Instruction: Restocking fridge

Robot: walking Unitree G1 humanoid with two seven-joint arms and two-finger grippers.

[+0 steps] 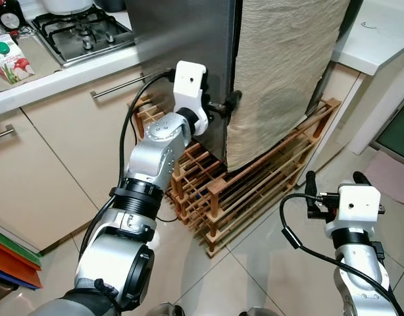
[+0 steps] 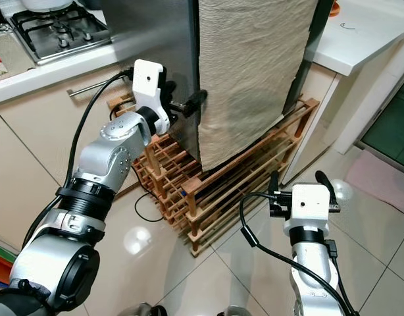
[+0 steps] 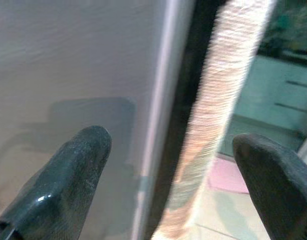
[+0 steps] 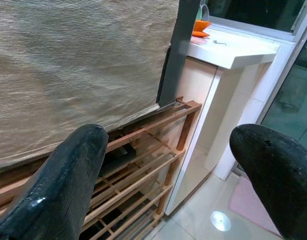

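The tall grey steel fridge (image 1: 182, 39) stands shut, its side draped with a beige woven cloth (image 1: 281, 72) that hangs down just over a low wooden slatted rack (image 1: 254, 191) set on the glossy tiled floor (image 1: 254, 263) at the fridge's foot. On the fridge's left runs a pale bench (image 1: 57, 76) over cream cabinet doors with metal bar handles (image 1: 116, 85); it carries a steel gas hob (image 1: 83, 33) and, farther from the fridge, a small carton with a green cap and red fruit pictured on it (image 1: 10, 58), its writing too small to read. To the fridge's right a white counter (image 1: 379, 33) stands over a narrow cream cupboard; the right wrist view shows something orange (image 4: 201, 26) on it.

The left end effector (image 1: 229, 104) is raised to the fridge's front corner, fingers (image 3: 68, 170) spread apart, one against the grey face, the other past the dark edge beside the cloth. The right end effector (image 1: 333, 179) hovers low, well right of the fridge above the floor, fingers (image 4: 63, 180) wide open and empty, facing the rack.
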